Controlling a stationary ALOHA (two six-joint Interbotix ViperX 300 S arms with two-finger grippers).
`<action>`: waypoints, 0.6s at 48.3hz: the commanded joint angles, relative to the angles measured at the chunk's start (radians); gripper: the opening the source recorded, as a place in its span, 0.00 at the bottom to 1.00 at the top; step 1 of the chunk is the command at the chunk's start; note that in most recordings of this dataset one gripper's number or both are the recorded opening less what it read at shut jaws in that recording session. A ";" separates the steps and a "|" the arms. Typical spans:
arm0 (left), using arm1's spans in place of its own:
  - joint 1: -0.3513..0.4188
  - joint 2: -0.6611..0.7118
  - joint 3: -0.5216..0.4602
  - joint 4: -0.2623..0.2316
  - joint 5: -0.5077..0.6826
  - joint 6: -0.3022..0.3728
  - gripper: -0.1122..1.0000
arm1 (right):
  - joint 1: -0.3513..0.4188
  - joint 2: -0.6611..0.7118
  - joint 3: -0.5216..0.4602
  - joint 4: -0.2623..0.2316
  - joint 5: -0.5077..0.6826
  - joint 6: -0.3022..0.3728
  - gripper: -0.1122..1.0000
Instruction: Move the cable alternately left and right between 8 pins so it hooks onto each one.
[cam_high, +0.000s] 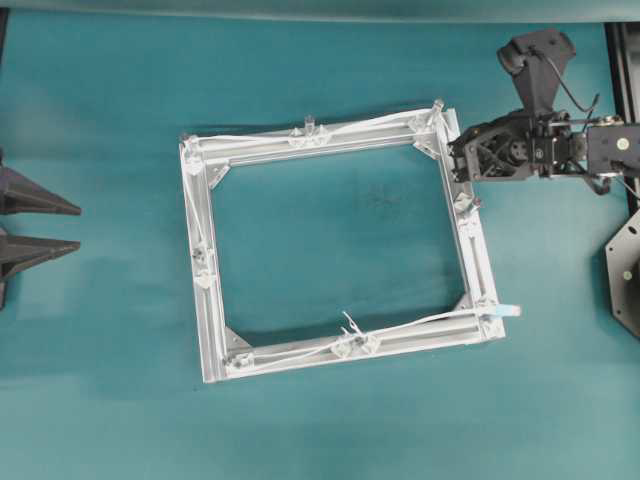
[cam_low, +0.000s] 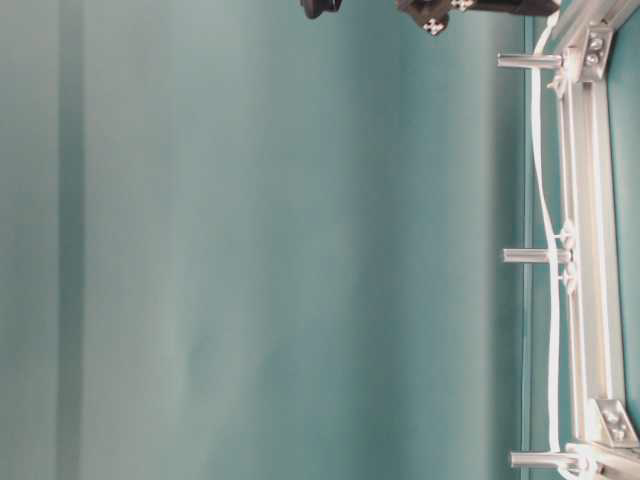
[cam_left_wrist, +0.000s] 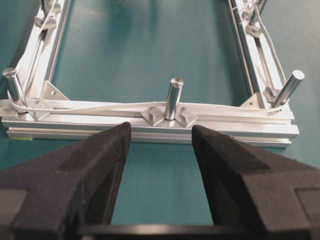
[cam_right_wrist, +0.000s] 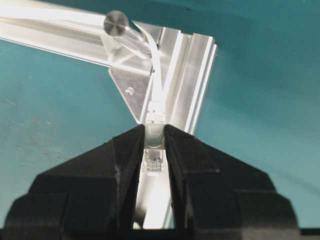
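The white cable (cam_high: 262, 137) lies along the bars of the square aluminium frame (cam_high: 209, 300), passing pins such as the top-middle pin (cam_high: 309, 124) and the top-right corner pin (cam_high: 437, 105). From that corner pin (cam_right_wrist: 117, 22) the cable (cam_right_wrist: 156, 75) drops to its clear plug (cam_right_wrist: 154, 161). My right gripper (cam_right_wrist: 154, 127) is shut on the plug over the frame's right bar; in the overhead view it (cam_high: 456, 160) sits just below the corner. My left gripper (cam_left_wrist: 161, 131) is open and empty, short of the frame's left bar and its middle pin (cam_left_wrist: 174, 97); overhead it (cam_high: 78, 228) is at the left edge.
The frame rests on a teal cloth (cam_high: 330, 430). A pale blue tab (cam_high: 508, 312) sticks out past the frame's bottom-right corner. A black mount (cam_high: 628, 270) stands at the right edge. In the table-level view upright pins (cam_low: 535, 256) rise beside the cable (cam_low: 550, 330).
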 joint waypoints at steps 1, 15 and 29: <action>-0.005 0.008 -0.011 0.003 -0.009 -0.006 0.59 | 0.008 0.003 -0.023 0.006 -0.005 0.005 0.26; -0.005 0.008 -0.011 0.002 -0.009 -0.006 0.59 | 0.018 0.018 -0.021 0.008 -0.002 0.006 0.48; -0.005 0.006 -0.011 0.002 -0.008 -0.006 0.59 | 0.018 0.011 -0.020 0.008 -0.005 0.006 0.64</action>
